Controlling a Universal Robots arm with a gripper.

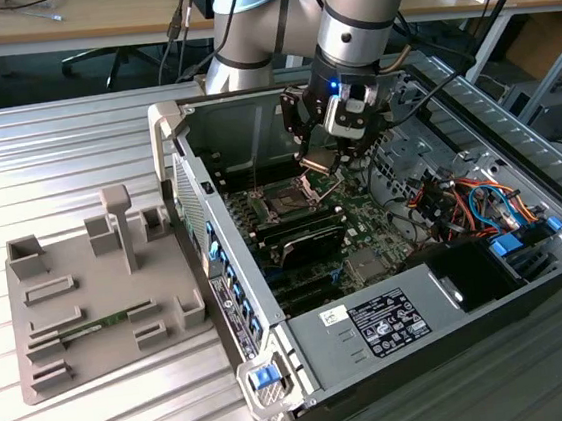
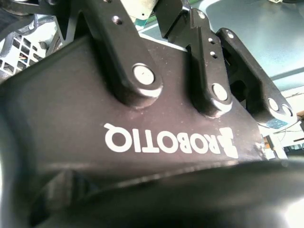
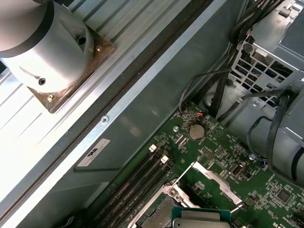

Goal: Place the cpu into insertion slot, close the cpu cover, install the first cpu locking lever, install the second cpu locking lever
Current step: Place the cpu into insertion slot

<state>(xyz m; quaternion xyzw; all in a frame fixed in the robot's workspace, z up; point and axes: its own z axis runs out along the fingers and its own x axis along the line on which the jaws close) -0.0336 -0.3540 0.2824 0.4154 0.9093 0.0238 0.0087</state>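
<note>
My black two-fingered gripper (image 1: 319, 162) is clamped on the small, flat, square, silver-topped cpu (image 1: 314, 160). It holds the chip in the air above and to one side of the square black silver-rimmed insertion slot (image 1: 285, 203) on the green circuit board (image 1: 363, 227) inside the open grey metal computer case (image 1: 242, 124). In the first wrist view, the thin silver metal-frame cpu cover (image 3: 216, 178) stands raised.
</note>
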